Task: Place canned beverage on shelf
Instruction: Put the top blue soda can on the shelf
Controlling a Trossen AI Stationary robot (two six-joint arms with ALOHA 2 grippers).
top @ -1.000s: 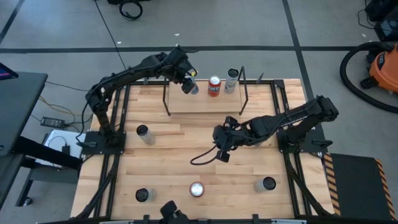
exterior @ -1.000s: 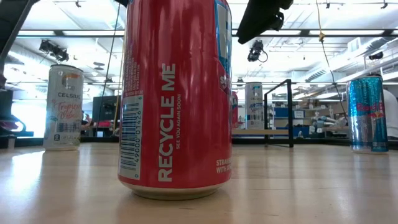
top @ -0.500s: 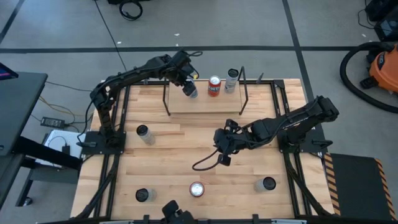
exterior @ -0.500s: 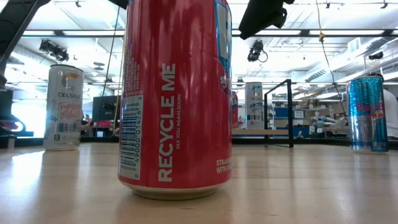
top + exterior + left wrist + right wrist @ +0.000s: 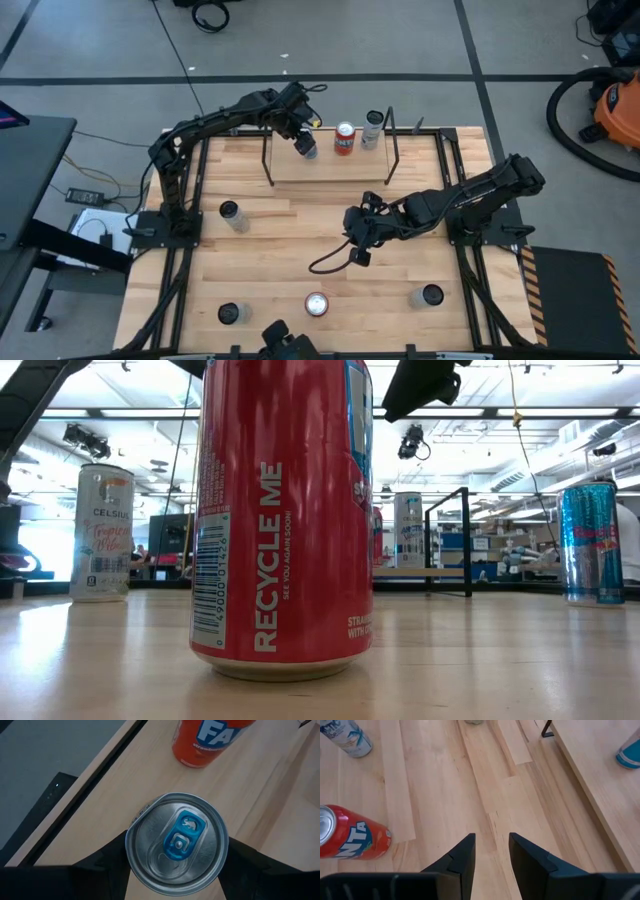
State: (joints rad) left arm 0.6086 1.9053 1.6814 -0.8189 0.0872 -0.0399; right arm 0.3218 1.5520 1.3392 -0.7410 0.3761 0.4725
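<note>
My left gripper (image 5: 176, 854) is still open round the can (image 5: 176, 851), over the shelf's (image 5: 330, 166) left end: smooth, dentable aluminium, so hold mid-wall. Right gripper (image 5: 491, 851) apart, empty.

The big red can (image 5: 285, 520) reads "RECYCLE ME". The pale can (image 5: 100, 532) near the table's edge says "CELSIUS". A red can (image 5: 351, 839) shows "NTA".

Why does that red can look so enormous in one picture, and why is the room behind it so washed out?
Low view: the red can marked RECYCLE ME stands right before the lens, so it looms; bright ceiling lights behind bleach the room. High view: the same red can is small, light is even. Left wrist view: the silver can top with blue tab shows soft glare.
</note>
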